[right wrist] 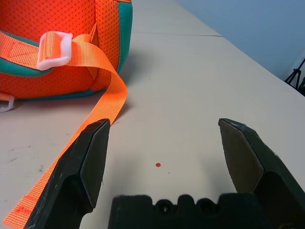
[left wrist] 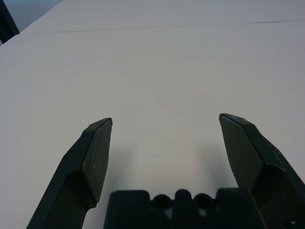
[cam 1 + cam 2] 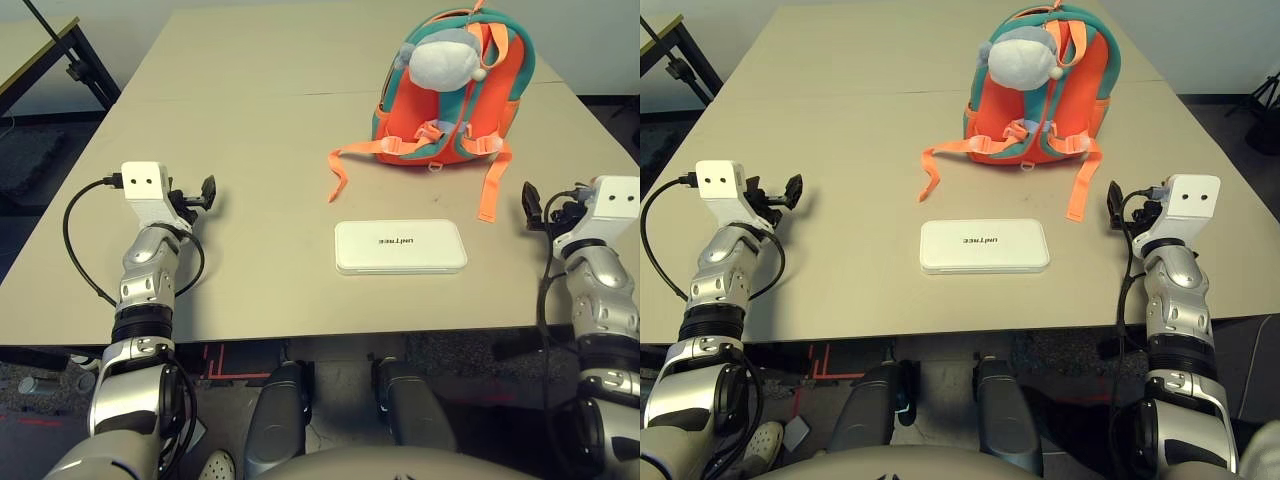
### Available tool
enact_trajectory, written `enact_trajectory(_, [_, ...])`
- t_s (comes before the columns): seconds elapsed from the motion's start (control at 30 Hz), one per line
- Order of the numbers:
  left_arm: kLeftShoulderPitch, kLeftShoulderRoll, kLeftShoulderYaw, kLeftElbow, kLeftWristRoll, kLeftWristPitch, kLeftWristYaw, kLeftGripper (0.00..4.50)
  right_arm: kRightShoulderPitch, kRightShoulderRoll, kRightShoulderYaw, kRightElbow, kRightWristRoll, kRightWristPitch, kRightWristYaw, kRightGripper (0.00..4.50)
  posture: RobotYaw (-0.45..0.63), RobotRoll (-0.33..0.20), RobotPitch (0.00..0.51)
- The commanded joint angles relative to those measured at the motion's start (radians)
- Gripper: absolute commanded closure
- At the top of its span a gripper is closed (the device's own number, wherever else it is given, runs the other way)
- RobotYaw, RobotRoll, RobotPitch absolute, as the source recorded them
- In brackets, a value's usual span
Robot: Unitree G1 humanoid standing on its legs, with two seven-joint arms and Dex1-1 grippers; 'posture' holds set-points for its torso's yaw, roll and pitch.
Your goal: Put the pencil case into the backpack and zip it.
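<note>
The white pencil case [image 3: 400, 247] lies flat near the table's front edge, in the middle. Behind it stands the orange backpack [image 3: 455, 95] with teal trim and a grey-white plush toy [image 3: 444, 58] on top; its orange straps [image 3: 489, 192] trail forward on the table. My left gripper [image 3: 208, 190] rests at the left of the table, open and empty, well apart from the case. My right gripper [image 3: 531, 205] sits at the right, open and empty, just beside the end of one strap [image 1: 90, 124]. The backpack [image 1: 62, 43] looms close in the right wrist view.
The beige table [image 3: 260, 130] has a seam across its middle. A dark stand [image 3: 70, 60] is off the table's far left corner. Cables [image 3: 85, 240] loop off my left wrist.
</note>
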State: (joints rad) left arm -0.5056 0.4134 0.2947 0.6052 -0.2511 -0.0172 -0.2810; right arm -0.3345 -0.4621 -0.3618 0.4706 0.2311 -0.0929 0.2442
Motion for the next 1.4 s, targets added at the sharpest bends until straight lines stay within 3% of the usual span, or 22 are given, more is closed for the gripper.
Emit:
enact_trajectory(0.03, [-0.005,0.003,-0.001,0.017,0.008,-0.007,-0.007,0.00,0.008,0.005,-0.001,-0.009,-0.002,-0.007,-0.004,0.01,-0.05,0.000,0.145])
enact_trajectory(0.3, [0.043,0.001,0.003,-0.067,-0.002,0.027,-0.003,0.00,0.019,0.035,0.019,-0.043,-0.004,0.003,-0.002,0.01,-0.03,0.000,0.166])
enact_trajectory(0.5, [0.063,-0.005,-0.011,-0.211,-0.037,0.148,-0.025,0.00,0.031,0.040,0.029,-0.047,-0.007,0.008,0.008,0.01,-0.01,0.000,0.174])
enact_trajectory(0.73, [0.064,-0.003,0.003,-0.460,-0.254,0.551,-0.095,0.00,0.032,0.040,0.042,-0.046,-0.010,0.011,0.012,0.01,0.00,0.000,0.172])
enact_trajectory(1.0, [0.039,0.009,0.009,-0.579,-0.443,0.892,-0.126,0.00,0.023,0.036,0.053,-0.057,-0.022,0.015,0.015,0.01,-0.02,0.000,0.167])
enact_trajectory(1.2, [0.030,0.011,0.026,-0.605,-0.592,1.146,-0.136,0.00,0.041,0.017,0.081,-0.112,-0.046,0.029,0.047,0.01,-0.04,0.000,0.166])
enact_trajectory(1.4, [-0.016,-0.042,0.085,-0.550,-0.723,1.399,-0.091,0.00,0.066,-0.007,0.108,-0.159,-0.084,0.028,0.063,0.01,-0.06,0.000,0.159])
